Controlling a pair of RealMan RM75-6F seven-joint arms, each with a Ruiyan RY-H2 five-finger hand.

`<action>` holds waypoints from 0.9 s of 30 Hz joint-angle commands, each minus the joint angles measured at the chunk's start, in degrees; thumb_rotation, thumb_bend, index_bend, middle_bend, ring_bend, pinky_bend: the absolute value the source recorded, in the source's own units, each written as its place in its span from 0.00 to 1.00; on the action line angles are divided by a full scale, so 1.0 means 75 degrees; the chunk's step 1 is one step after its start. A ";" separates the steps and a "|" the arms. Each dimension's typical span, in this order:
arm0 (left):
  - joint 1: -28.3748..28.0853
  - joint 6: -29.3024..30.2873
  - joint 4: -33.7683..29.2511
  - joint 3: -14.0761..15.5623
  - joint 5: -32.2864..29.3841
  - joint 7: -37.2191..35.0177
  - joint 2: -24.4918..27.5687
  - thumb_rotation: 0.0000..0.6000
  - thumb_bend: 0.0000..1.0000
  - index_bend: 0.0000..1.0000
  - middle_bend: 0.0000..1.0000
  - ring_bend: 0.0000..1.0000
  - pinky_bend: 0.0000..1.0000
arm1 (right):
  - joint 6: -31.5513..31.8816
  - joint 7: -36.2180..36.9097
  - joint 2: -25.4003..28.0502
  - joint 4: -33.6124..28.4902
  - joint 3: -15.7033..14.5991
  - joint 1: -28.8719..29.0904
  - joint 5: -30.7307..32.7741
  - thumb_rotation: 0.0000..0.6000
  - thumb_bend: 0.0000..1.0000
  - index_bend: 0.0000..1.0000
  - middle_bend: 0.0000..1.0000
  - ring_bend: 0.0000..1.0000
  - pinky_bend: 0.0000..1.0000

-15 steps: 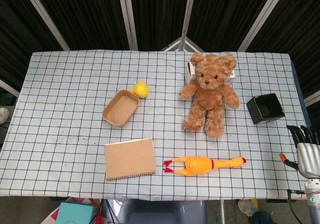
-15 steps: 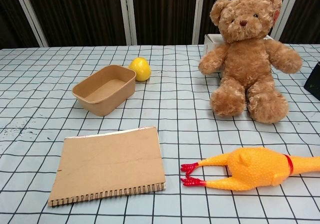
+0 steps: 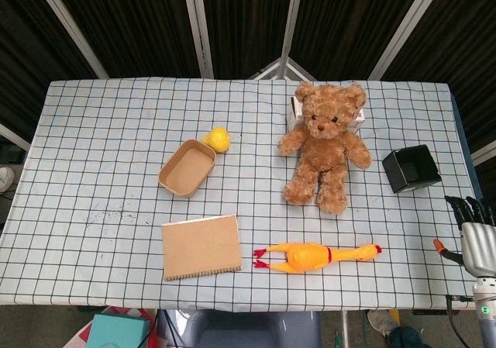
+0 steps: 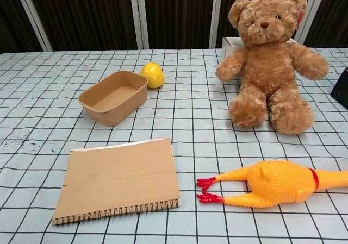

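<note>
**Right hand held empty over the table's right edge**

The right hand [image 3: 476, 236] was seen only in the head view, at the lower right, over the right edge of the checked table [image 3: 93, 131]. Its dark fingers [image 3: 463, 207] were pointed level toward the table's far side and spread apart, and nothing was held in them. The left hand was shown in neither view.

Nearest the right hand, the black box [image 3: 411, 168] was placed on the cloth near the table's right edge, its open side turned upward (only a sliver of it was caught at the right border of the chest view). Further in, the rubber chicken [image 3: 314, 255] was laid lengthwise along the front of the table, its head toward the right hand and its red feet toward the cardboard notebook [image 3: 201, 246], from which it was set slightly apart. The teddy bear [image 3: 324, 144] was seated behind the chicken, with a white box [image 3: 295, 111] partly hidden behind it. Well to the left of the bear, the brown paper tray [image 3: 187, 167] was found, empty, and a yellow lemon-like toy [image 3: 218, 139] was placed just beside its far corner.
</note>
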 commanded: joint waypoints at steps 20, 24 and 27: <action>0.0102 0.0148 -0.0144 0.0069 0.0066 0.0145 -0.0013 1.00 0.27 0.22 0.00 0.00 0.13 | -0.0756 0.0501 0.0049 -0.0914 0.0623 0.0729 0.0361 1.00 0.24 0.12 0.18 0.11 0.00; 0.0078 0.0118 -0.0184 0.0092 0.0098 0.0301 -0.0043 1.00 0.27 0.22 0.00 0.00 0.14 | -0.1467 0.0126 -0.0030 -0.1506 0.1132 0.1204 0.1376 1.00 0.24 0.10 0.18 0.12 0.00; 0.0074 0.0111 -0.0198 0.0086 0.0077 0.0371 -0.0055 1.00 0.27 0.22 0.00 0.00 0.14 | -0.2111 -0.0010 -0.0050 -0.2021 0.1559 0.1594 0.2420 1.00 0.24 0.10 0.18 0.12 0.00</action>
